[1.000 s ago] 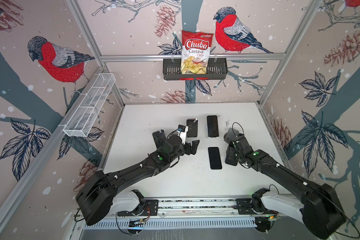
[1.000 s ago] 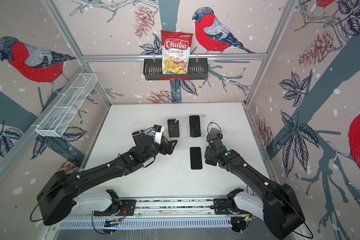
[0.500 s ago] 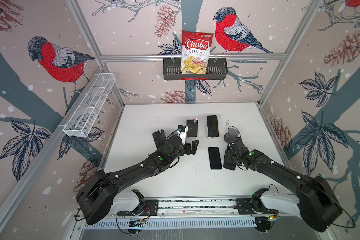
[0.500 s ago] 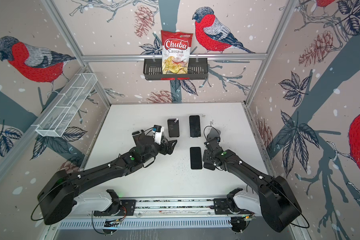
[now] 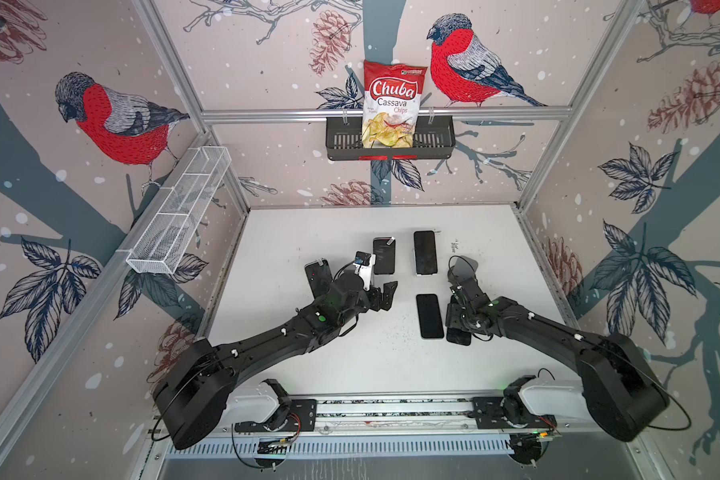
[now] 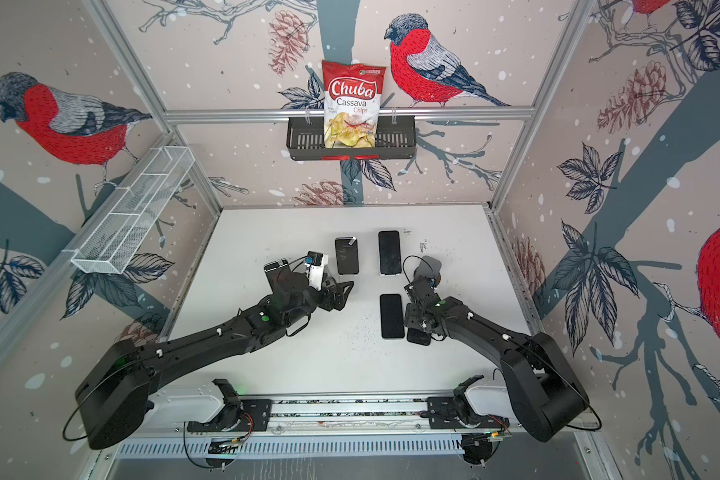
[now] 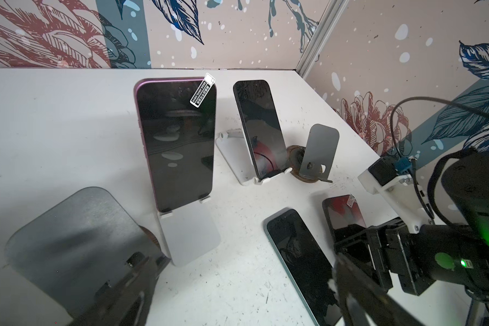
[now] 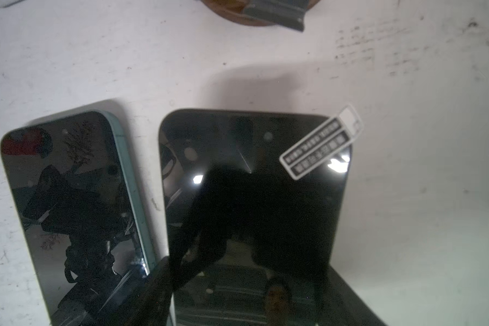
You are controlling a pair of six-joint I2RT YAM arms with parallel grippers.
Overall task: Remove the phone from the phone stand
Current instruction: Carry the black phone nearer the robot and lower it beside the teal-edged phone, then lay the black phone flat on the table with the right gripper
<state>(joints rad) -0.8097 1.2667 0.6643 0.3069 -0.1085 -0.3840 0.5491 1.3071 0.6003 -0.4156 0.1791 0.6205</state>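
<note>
A white desk (image 5: 292, 249) fills the floor of the booth, which is walled round with bullfinch wallpaper. Two black arms reach in from the near edge. The left arm (image 5: 267, 340) angles toward the middle, and the right arm (image 5: 549, 332) stretches toward the right of centre. A long white wire basket (image 5: 179, 216) hangs on the left wall. On the far wall a black basket (image 5: 433, 141) carries a red bag of cassava chips (image 5: 393, 104).

The left gripper (image 5: 385, 296) hovers left of centre with its jaws spread wide and empty. Just left of it stands a bare grey stand (image 7: 76, 234). The right gripper (image 5: 458, 325) is down low on the right, closed across the width of the stickered phone (image 8: 254, 197). The phone is screen up and close to flat over the desk; I can't tell whether it touches the surface. It sits on no stand, just right of a teal-edged phone (image 5: 430, 316) that lies flat on the desk.

Farther back, a purple phone (image 7: 178, 146) leans on a white stand (image 7: 189, 237). Right of it a black phone (image 7: 260, 127) leans on a second white stand (image 7: 232, 152). Right again, a small grey stand on a round brown base (image 7: 321, 149) stands bare. A white label (image 8: 319, 144) sits at a far corner of the held phone's screen.
</note>
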